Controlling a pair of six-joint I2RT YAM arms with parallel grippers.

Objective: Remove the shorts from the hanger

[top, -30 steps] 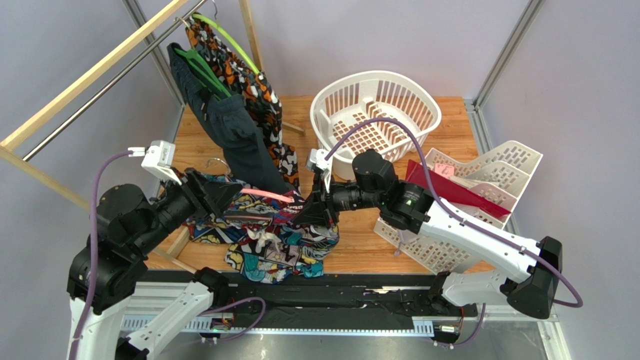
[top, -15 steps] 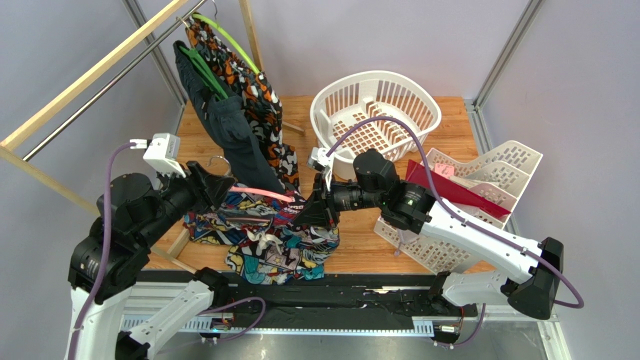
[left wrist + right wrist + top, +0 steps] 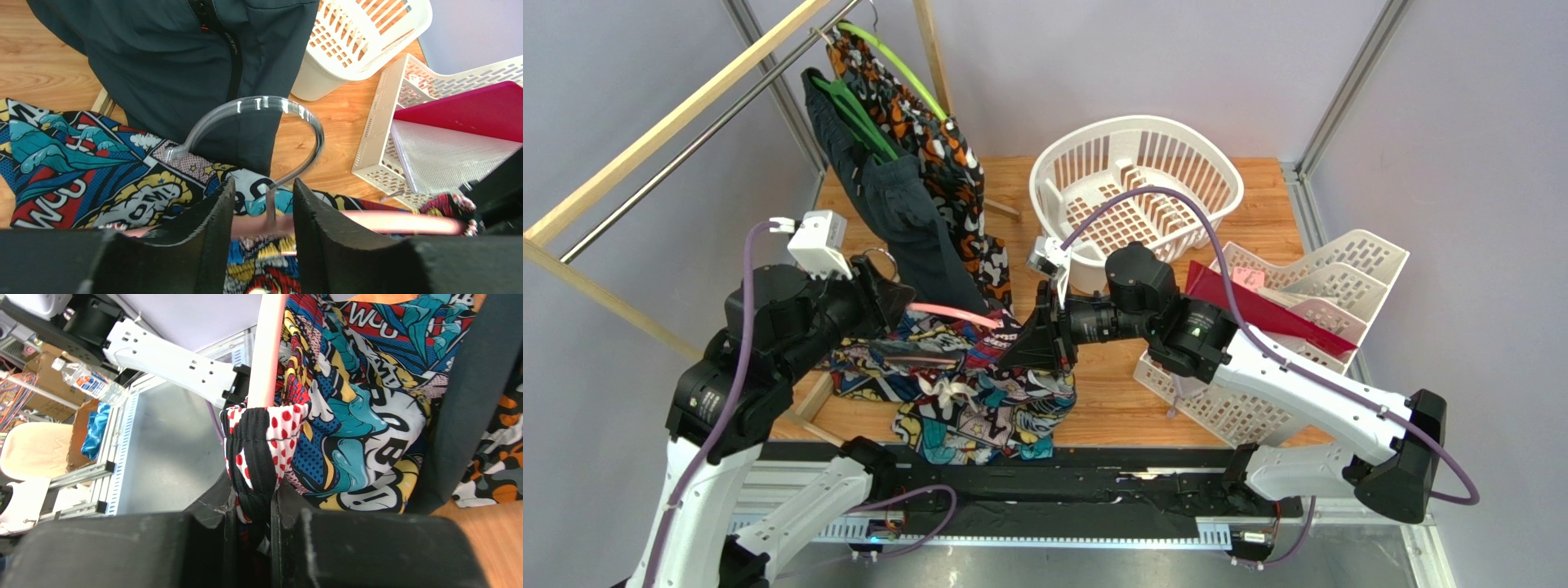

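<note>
The shorts [image 3: 977, 398], with a busy comic print, hang from the pink hanger [image 3: 952, 314] above the table's front. My left gripper [image 3: 891, 306] is closing on the hanger's neck. In the left wrist view the fingers [image 3: 263, 208] stand on either side of the metal hook's stem, with the pink bar [image 3: 399, 223] running across and the hook [image 3: 258, 104] arching above. My right gripper [image 3: 1032, 347] is shut on the shorts' black and red-dotted waistband [image 3: 258, 447] at the hanger's right end [image 3: 270, 343]. The printed cloth [image 3: 356, 416] drapes beside it.
A dark charcoal garment [image 3: 903, 221] and an orange patterned garment [image 3: 934, 141] hang from green hangers on the metal rail [image 3: 670, 123] just behind the left gripper. A white laundry basket [image 3: 1136, 172] stands at the back. A white tray rack [image 3: 1320, 294] holds a red folder on the right.
My left arm has come down and swung toward the back. The shorts have shifted a little. The right arm has barely moved.
</note>
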